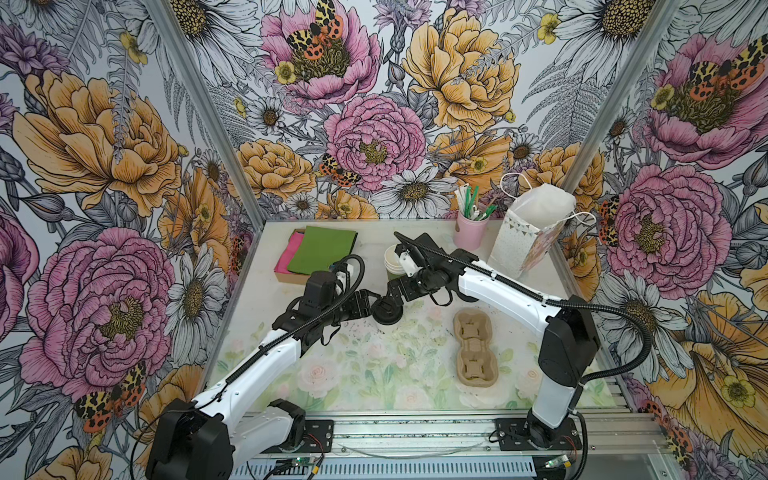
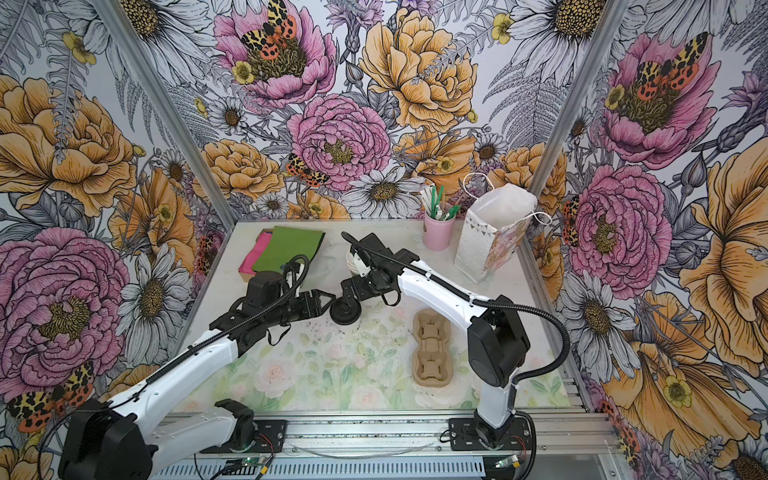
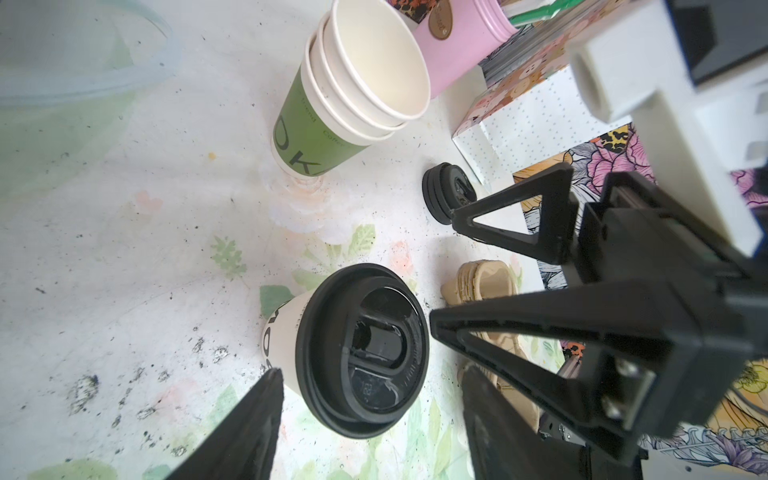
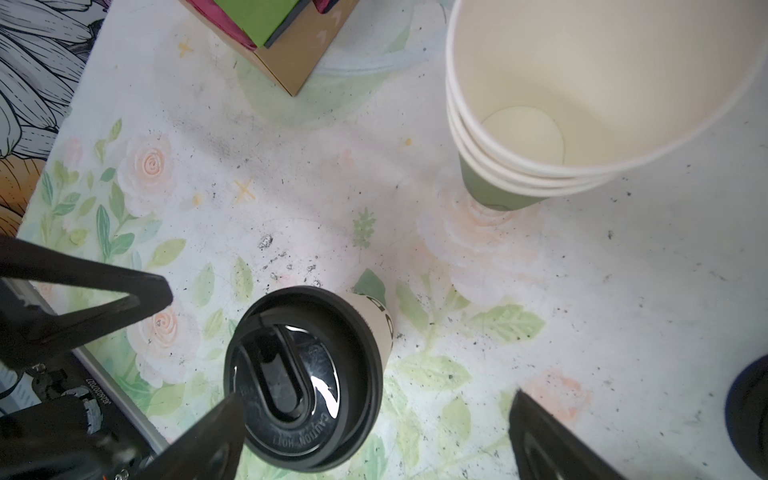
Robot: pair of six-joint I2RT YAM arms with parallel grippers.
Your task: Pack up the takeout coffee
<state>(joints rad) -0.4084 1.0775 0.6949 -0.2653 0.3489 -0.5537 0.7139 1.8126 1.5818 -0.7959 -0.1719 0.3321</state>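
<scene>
the floral table (image 1: 353, 374) carries a gift bag (image 1: 523, 241) at the back right, a pulp cup carrier (image 1: 476, 349) and a stack of lidless cups (image 3: 316, 120). the takeout coffee (image 1: 386, 312) stands upright mid-table, between the tips of both grippers. the left gripper (image 3: 370, 372) is spread, its fingers (image 3: 249, 428) either side of the cup, neither clearly pressing it. the right gripper (image 4: 378, 395) gapes wide, one finger at the rim of the lid (image 4: 303, 378), contact unclear. only the wrist views show the cup's white wall and lettering; both top views show just the lid.
</scene>
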